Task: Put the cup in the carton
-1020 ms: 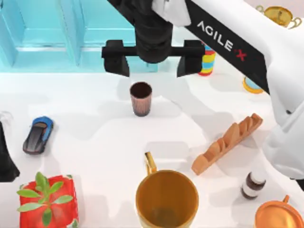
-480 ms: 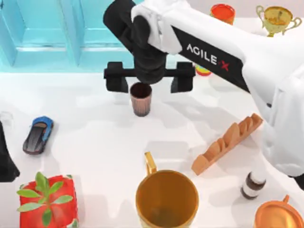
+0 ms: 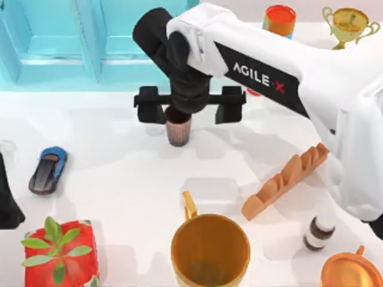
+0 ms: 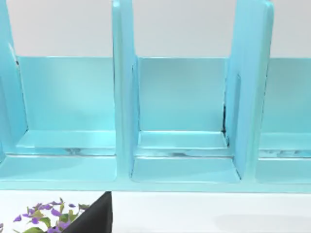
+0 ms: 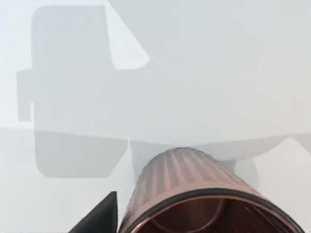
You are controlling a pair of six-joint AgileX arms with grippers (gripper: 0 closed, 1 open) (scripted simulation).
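Observation:
The cup (image 3: 178, 133), a ribbed reddish-brown tumbler, stands upright on the white table just in front of the carton (image 3: 66, 66). That carton is a large light-blue box with dividers at the back left. My right gripper (image 3: 190, 109) hangs right above the cup, open wide. One black finger (image 3: 149, 106) is left of the rim and the other (image 3: 231, 106) is well to its right, neither touching. The wrist hides part of the rim. In the right wrist view the cup (image 5: 194, 194) is very close. My left arm (image 3: 6, 203) sits parked at the left edge.
A blue toy car (image 3: 48, 169) and a red cube with a plant (image 3: 60, 254) lie front left. A big orange-yellow mug (image 3: 209, 248), a wooden rack (image 3: 286, 179), a small bottle (image 3: 318, 232) and a copper pot (image 3: 352, 272) sit in front. A gold trophy (image 3: 350, 23) stands at the back right.
My right gripper has come down and slightly forward over the cup, so its open fingers now flank the rim. The cup has stayed in place.

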